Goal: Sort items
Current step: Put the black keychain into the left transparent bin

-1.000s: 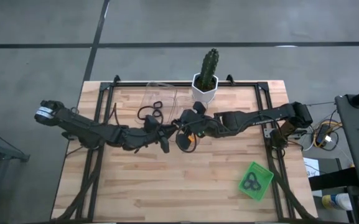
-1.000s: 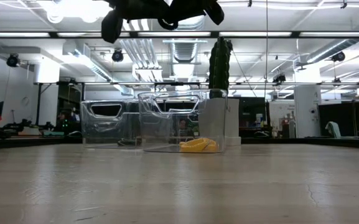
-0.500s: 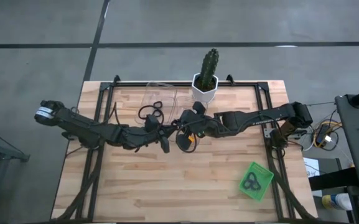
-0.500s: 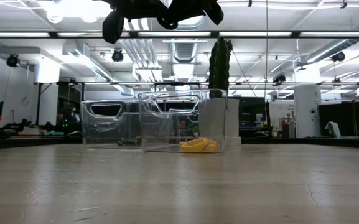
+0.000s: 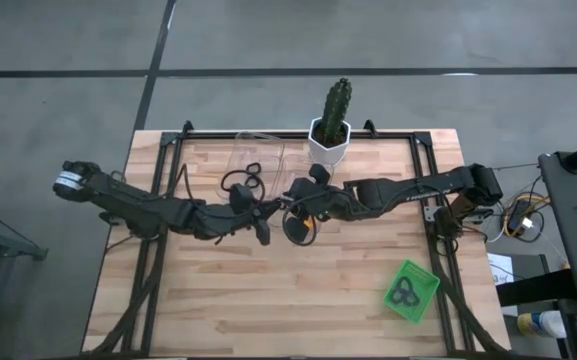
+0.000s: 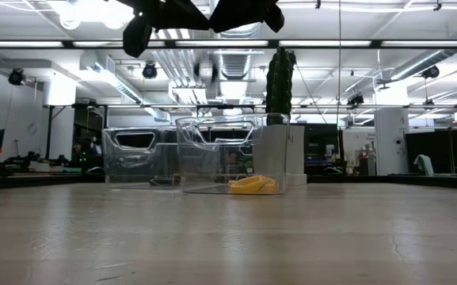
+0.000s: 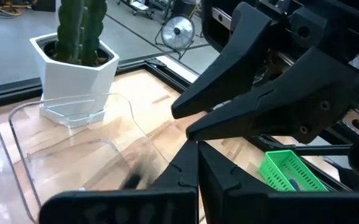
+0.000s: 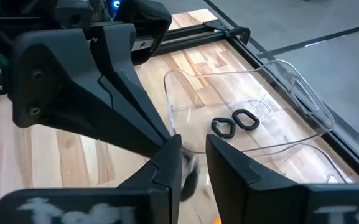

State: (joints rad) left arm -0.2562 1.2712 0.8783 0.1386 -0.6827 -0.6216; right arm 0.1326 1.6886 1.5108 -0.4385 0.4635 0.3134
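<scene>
Above table [image 5: 218, 290], both grippers [image 5: 278, 213] meeting.

Both arms stretched inward, left hand [image 5: 261, 222] & right hand [image 5: 290, 205] tip-to-tip mid-table, raised, fingers nearly closed

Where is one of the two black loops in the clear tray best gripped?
Pinch the band of the black loop on the arc facing away from its neighbour, coming straight down from above. It lies flat on the floor of the clear tray, whose raised walls would probably block a sideways approach.
</scene>
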